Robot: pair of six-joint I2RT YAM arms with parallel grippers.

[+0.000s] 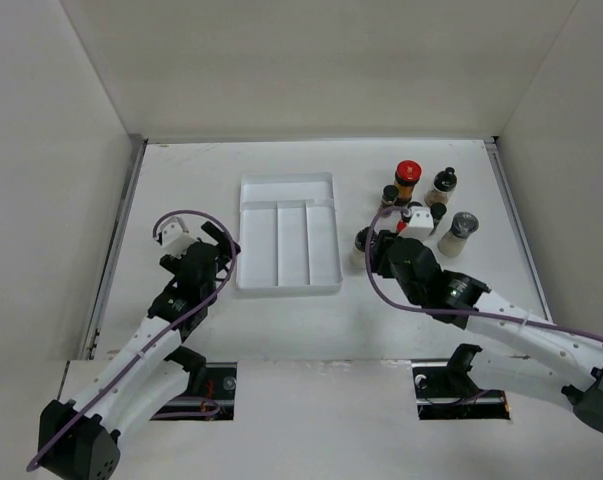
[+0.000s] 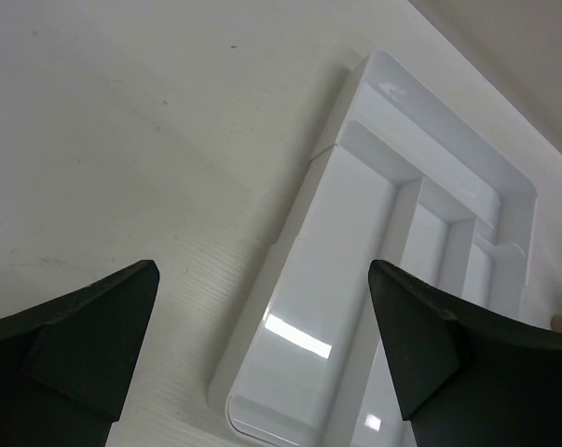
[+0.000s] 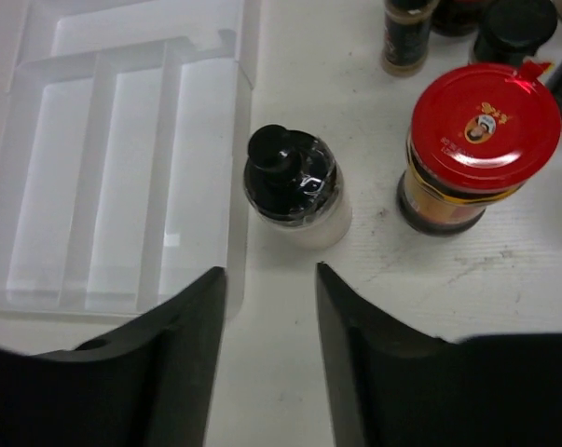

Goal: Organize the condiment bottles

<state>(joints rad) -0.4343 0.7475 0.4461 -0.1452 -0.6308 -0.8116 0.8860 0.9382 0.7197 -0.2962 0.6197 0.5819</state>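
Observation:
The condiment bottles stand grouped right of the white tray. A red-capped bottle, a clear black-capped one, a grey-capped one and small dark ones show from above. My right gripper is open and empty, just short of a pale clear bottle with a black cap. That bottle stands beside the tray's right edge. A second red-capped bottle stands right of it. In the right wrist view the gripper is apart from the pale bottle. My left gripper is open and empty at the tray's left side.
The three-compartment tray has nothing in it; its left wall lies right of and below my left gripper's open jaws. It also shows in the right wrist view. Small dark bottles stand behind the pale one. White walls enclose the table.

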